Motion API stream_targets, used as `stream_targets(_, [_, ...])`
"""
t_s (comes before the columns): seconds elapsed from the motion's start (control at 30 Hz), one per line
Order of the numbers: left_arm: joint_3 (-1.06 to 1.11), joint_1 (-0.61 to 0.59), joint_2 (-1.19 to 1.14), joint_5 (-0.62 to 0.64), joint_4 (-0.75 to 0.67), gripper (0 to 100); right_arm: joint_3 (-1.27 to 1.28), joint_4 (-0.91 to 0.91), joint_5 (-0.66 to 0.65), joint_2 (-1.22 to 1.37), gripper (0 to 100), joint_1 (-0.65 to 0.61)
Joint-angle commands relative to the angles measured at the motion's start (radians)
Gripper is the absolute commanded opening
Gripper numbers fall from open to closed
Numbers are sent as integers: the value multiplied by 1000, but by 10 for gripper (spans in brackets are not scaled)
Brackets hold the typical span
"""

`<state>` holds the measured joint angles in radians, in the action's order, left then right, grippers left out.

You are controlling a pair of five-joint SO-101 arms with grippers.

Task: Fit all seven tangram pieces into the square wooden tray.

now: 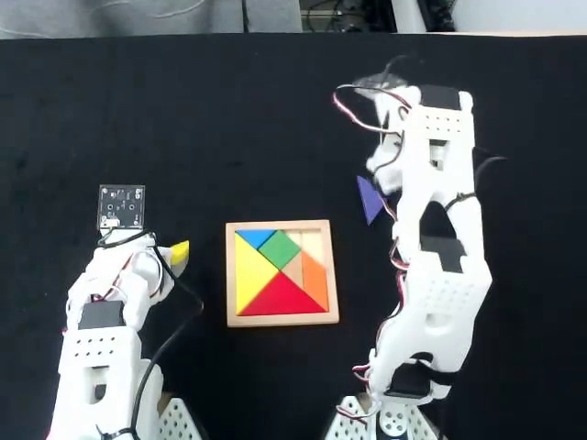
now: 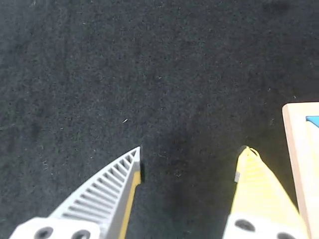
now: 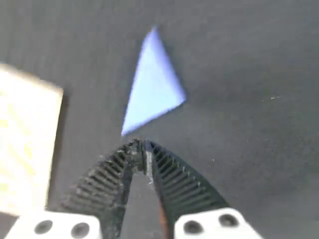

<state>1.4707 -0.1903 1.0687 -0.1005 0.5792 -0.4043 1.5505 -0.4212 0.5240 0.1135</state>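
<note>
Left jaws spread wide over the black table (image 1: 183,119), just beside the wooden tray (image 1: 282,319), pinching nothing. Right jaws pressed together, empty, tips just short of the purple triangle (image 3: 154,84); contact can't be confirmed. Triangle lying flat on the table outside the tray, near its far right corner, next to the right arm. Tray mid-table between both arms, with blue, green, yellow, red and orange pieces seated inside.
</note>
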Motion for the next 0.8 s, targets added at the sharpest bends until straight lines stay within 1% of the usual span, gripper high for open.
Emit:
stream_targets(0.0, [-7, 4, 17, 2, -17, 299, 53, -104, 195, -25, 125, -38])
stream_targets(0.07, [-7, 4, 17, 2, -17, 299, 77, -110, 244, 16, 239, -75])
stream_targets(0.13, [-7, 5, 17, 2, -17, 299, 65, -121, 269, 54, 296, -98])
stream_targets(0.57, [-7, 5, 17, 2, -18, 299, 10, -158, 261, 179, 300, -91])
stream_targets(0.67, [-7, 5, 17, 2, -18, 299, 8, -184, 175, 180, 300, -91])
stream_targets(0.77, [-7, 4, 17, 2, -18, 299, -25, -181, 149, 186, 300, -89])
